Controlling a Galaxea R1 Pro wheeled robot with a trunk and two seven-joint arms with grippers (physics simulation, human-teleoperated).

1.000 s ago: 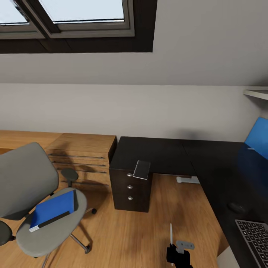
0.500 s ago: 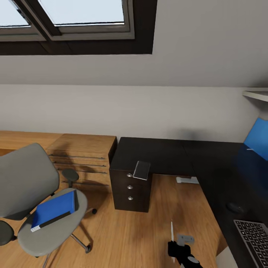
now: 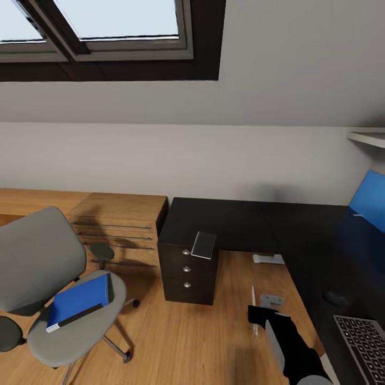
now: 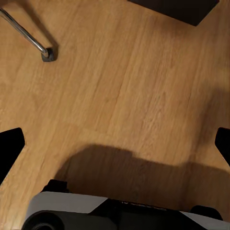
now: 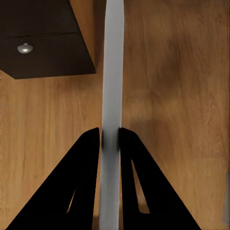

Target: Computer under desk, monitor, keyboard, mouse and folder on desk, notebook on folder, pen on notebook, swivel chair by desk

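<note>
Centrally, the black desk is seen stretching to the right edge, the keyboard at lower right. The swivel chair at lower left carries the blue folder. The pen is pinched upright in the right gripper at bottom centre. The left gripper's fingers are spread, empty. Judged: the pen is being carried; the folder must be moved first.

Black arm — tapered black claw fingers

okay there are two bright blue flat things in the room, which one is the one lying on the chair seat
The folder, lying flat on the grey swivel chair at the head view's left, dark spine at its front edge. The other blue piece stands tilted at the back of the desk, far right.
</note>
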